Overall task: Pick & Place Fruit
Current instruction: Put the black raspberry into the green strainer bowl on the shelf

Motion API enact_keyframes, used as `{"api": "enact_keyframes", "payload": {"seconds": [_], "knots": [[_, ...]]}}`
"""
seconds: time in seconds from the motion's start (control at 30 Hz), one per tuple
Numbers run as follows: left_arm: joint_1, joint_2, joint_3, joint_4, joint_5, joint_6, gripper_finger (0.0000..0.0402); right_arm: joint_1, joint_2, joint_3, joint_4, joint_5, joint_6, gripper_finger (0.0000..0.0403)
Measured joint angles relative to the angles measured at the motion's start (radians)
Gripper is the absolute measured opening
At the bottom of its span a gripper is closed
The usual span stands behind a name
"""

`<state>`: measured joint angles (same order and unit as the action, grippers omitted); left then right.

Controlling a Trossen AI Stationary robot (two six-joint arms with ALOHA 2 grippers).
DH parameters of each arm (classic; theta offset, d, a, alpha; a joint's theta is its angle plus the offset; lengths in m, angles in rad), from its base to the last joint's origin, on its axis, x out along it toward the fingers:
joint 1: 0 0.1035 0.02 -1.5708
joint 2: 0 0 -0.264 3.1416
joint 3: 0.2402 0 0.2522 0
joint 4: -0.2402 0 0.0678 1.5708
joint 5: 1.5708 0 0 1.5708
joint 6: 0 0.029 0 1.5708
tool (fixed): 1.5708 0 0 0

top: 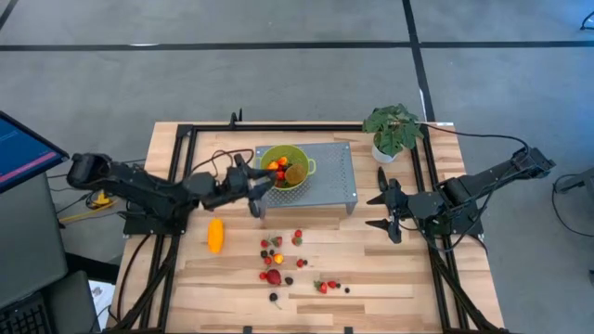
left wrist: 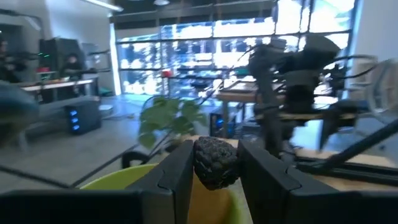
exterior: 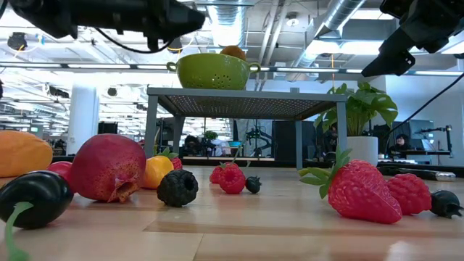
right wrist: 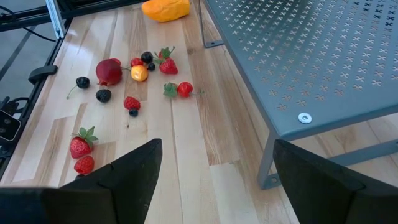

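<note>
Table (right wrist: pixel 186 149): pale planked wood, smooth satin. Raised shelf (right wrist: pixel 323 56): grey perforated metal, matt. Colander (exterior: pixel 214 70): glossy green. Blackberry (left wrist: pixel 215 163): bumpy, matt. Strawberry (exterior: pixel 361 190): pitted, slight sheen. Left gripper fingers (left wrist: pixel 268 180): matt black plastic.

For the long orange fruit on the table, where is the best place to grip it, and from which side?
Probably at its middle, coming from above. The orange fruit lies flat on the table, apart from the berries, so its long sides are free for fingers across the narrow width. The left gripper is busy with a blackberry; the open right gripper is free.
</note>
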<state>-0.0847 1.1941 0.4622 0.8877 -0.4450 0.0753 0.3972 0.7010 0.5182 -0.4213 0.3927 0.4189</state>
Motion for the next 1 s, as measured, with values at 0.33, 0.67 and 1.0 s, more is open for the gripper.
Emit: {"api": "enact_keyframes", "payload": {"seconds": [0.33,0.67,1.0], "knots": [[0.088,0.0,0.0,-0.054,0.0,-0.001,0.0113,0.0,0.0,0.0,0.0,0.0,0.0,0.0301],[0.099,0.0,0.0,-0.114,0.001,-0.001,0.0113,0.0,0.0,0.0,0.0,0.0,0.0,0.0301],[0.099,0.0,0.0,-0.131,0.001,-0.001,0.0113,0.0,0.0,0.0,0.0,0.0,0.0,0.0301]]}}
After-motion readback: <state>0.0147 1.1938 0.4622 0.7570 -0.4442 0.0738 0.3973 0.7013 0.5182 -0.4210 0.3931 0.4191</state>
